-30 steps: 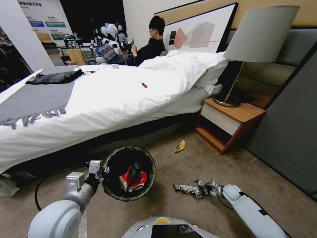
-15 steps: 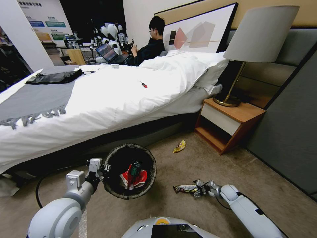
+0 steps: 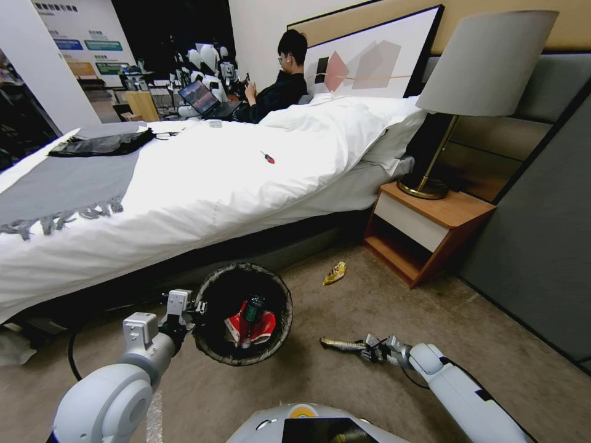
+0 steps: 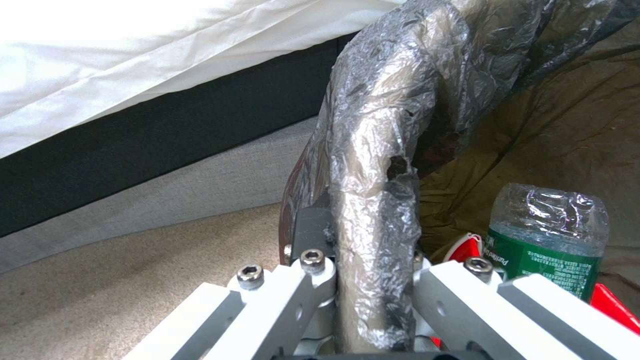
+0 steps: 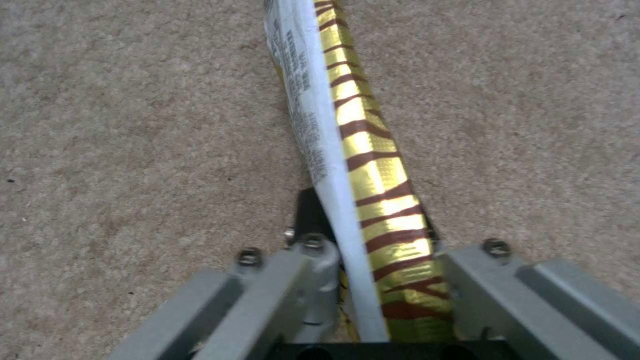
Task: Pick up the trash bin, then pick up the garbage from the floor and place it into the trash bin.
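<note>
Progress: roughly past halfway I'd say, with the bin in hand and a couple of items already inside it.
Bin: the trash bin (image 3: 244, 314) sits at about 7 o'clock in the head view, on the carpet side of the bed (image 3: 184, 184), and the left claw (image 3: 196, 309) is clamped on its bagged rim (image 4: 373, 200), at the bin's 9 o'clock.
Already in: a red-and-white carton (image 3: 249, 327) and a green-labelled bottle (image 4: 543, 245) are down in the liner.
In hand: the right claw (image 3: 368, 351) at about 5 o'clock is pinched on a gold-and-brown striped wrapper (image 5: 363, 165), which sticks out toward the bin, not over it yet.
Left to do: that wrapper needs to go in, plus a yellow wrapper (image 3: 335, 272) lying on the floor near the nightstand (image 3: 431, 231), around the bin's 2 o'clock.
Hard to tell: can't say if the bin is lifted or touching the floor, or whether the wrapper is fully off the carpet.
Hidden: the bin's body is mostly covered by the bag, and whatever lies under the bed is dark.
Not trash: the red-handled screwdriver (image 3: 268, 157) on the bed.
</note>
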You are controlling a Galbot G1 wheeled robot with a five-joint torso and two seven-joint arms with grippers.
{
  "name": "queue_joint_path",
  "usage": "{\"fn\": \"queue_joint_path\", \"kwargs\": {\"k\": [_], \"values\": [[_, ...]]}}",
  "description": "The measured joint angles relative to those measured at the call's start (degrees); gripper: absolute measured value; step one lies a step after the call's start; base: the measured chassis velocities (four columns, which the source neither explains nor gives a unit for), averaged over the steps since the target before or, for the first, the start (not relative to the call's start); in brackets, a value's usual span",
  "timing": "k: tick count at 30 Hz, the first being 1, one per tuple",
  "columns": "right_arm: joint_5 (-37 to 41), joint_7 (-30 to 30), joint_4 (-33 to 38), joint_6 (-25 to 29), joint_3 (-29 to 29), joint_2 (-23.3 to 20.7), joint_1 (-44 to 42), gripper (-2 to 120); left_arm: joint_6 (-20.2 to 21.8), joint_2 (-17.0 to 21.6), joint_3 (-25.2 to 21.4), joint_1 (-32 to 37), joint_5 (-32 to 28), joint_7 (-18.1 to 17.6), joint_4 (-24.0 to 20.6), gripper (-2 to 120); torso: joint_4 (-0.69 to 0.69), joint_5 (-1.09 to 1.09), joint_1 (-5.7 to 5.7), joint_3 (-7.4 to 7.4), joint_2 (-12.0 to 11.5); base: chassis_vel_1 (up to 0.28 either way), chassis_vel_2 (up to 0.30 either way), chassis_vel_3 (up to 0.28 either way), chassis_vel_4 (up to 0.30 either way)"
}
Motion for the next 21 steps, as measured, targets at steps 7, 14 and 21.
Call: {"fn": "queue_joint_path", "kwargs": {"k": [7,14,21], "values": [[0.6,1.9,2.3,0.3,1.2,0.0,-1.0,0,0.0,0.0,0.0,0.3,0.0,0.0,0.0,2,0.00,0.00,0.00,0.00,0.0,0.000,0.000,0.000,0.000],[4.1,5.0,12.3,0.5,4.2,-1.8,-4.7,0,0.0,0.5,-0.3,0.4,-0.3,-0.1,0.0,2,0.00,-0.02,0.00,0.00,0.0,0.000,0.000,0.000,0.000],[10.4,7.8,25.5,-2.0,9.0,-4.8,-7.2,0,0.0,0.6,-0.2,0.4,-0.5,-0.2,0.0,2,0.03,-0.02,0.00,0.00,0.0,0.000,0.000,0.000,0.000]]}}
